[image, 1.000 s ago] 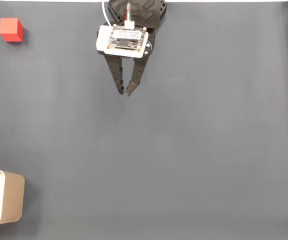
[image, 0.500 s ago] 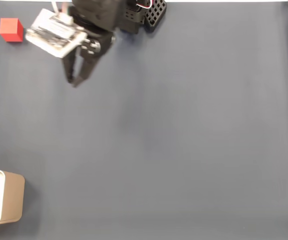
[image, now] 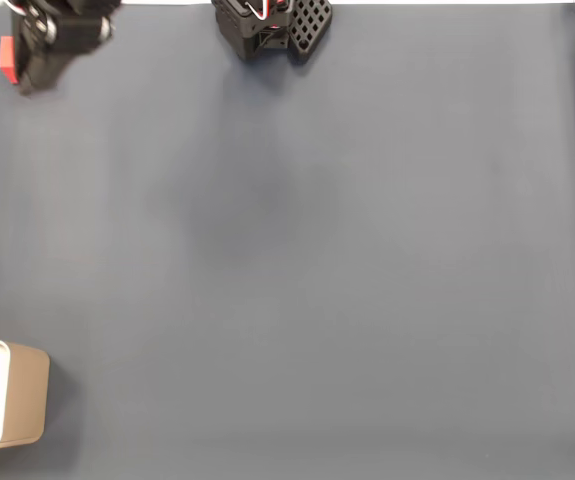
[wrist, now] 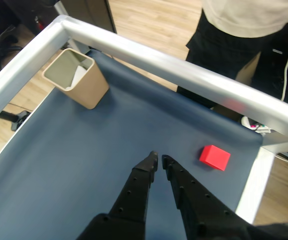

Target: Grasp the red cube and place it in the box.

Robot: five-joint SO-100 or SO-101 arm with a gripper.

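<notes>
In the wrist view the red cube (wrist: 215,157) lies on the dark blue mat, to the right of and a little beyond my fingertips. My gripper (wrist: 159,159) hangs above the mat, its black fingers (wrist: 137,187) nearly touching, with nothing between them. The tan box (wrist: 78,80) stands upright at the far left of that view, its pale inside showing. In the fixed view my gripper (image: 29,80) is a dark blur at the top left corner. It covers most of the red cube (image: 7,58). The box (image: 19,405) sits at the bottom left edge.
The arm's black base (image: 267,20) sits at the top middle of the fixed view. An aluminium frame rail (wrist: 184,67) borders the mat (wrist: 73,150) on the far and right sides. A person (wrist: 244,30) stands just beyond the rail.
My arm has swung left along the top of the fixed view, from the middle to the top left corner, and now overlaps the red cube. Cube and box have not moved.
</notes>
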